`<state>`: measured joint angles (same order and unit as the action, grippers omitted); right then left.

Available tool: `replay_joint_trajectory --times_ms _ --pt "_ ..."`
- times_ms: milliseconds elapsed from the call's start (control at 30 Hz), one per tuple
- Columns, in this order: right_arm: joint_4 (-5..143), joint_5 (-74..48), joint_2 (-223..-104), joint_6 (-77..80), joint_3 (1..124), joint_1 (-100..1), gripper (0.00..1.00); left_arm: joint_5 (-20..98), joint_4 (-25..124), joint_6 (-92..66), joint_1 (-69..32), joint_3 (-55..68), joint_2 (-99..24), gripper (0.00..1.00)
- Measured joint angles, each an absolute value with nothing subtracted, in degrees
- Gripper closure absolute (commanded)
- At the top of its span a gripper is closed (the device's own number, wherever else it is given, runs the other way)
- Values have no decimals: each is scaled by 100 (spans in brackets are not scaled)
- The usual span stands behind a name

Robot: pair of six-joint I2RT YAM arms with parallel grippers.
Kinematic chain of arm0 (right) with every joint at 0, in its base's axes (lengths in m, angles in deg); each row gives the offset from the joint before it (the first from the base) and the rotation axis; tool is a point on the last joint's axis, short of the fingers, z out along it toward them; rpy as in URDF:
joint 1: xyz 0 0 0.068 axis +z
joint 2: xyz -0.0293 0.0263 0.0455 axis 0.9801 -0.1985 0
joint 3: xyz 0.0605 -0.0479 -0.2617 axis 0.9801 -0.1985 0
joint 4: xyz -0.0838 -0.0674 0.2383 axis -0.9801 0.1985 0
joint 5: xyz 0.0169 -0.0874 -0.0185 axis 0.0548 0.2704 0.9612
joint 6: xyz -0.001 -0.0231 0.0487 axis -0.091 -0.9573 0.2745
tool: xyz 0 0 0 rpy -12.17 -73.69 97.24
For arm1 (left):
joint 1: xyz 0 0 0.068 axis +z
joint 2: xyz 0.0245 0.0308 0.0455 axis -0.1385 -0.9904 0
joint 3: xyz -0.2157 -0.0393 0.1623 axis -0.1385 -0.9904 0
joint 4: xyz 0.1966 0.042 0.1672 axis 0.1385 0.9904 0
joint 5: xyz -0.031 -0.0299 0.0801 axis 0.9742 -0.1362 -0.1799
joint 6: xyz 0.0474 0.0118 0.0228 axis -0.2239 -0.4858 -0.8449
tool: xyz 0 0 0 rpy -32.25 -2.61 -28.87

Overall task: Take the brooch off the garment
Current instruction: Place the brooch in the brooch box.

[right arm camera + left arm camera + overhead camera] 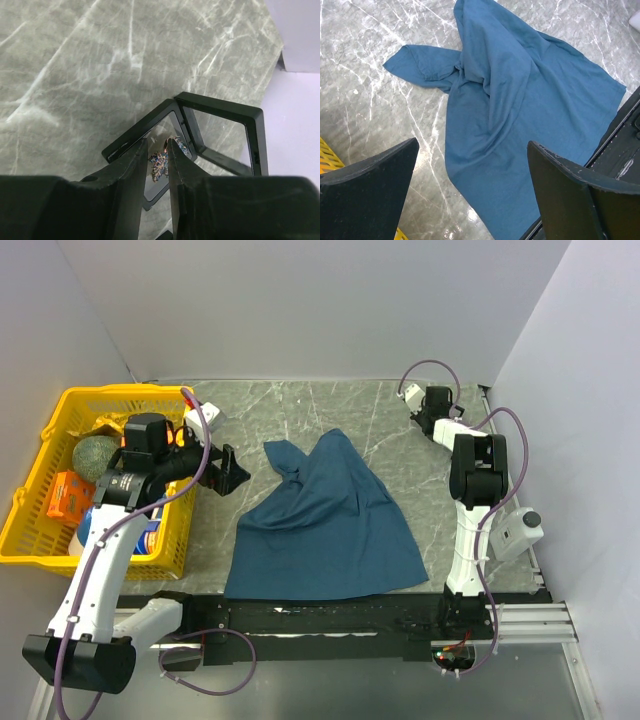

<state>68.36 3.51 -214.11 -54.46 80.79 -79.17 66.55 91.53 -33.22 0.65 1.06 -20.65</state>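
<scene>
The brooch (pixel 161 162) sat in the narrow gap of my right tool (pixel 157 145), low over the open case (pixel 220 107), well apart from the garment (pixel 325 520) on the table (pixel 300 405). Pinched or loose, I could not tell. The left tool (pixel 472 145) hung spread wide. I judged it best to part slowly, then rise straight.

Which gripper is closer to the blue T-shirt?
Left. The left gripper hovers just beside the T-shirt, by its sleeve; the right gripper is away at the far right corner.
</scene>
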Motion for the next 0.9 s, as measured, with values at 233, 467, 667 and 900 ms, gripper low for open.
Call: replay_joint_trajectory --times_ms 233,467,667,900 --pt "7135 226 -21380 -5403 8199 -7917 61 6699 9151 -3285 78 106 -2052 4" --pt "7398 71 -21341 -5344 8274 -7917 58 6708 9107 -3282 109 54 -2000 4" --pt "7706 -126 -21308 -5189 8405 -7917 58 6725 9070 -3280 133 21 -1998 4" --pt "8090 -324 -21306 -4902 8630 -7932 59 6765 9061 -3276 148 16 -1987 4"
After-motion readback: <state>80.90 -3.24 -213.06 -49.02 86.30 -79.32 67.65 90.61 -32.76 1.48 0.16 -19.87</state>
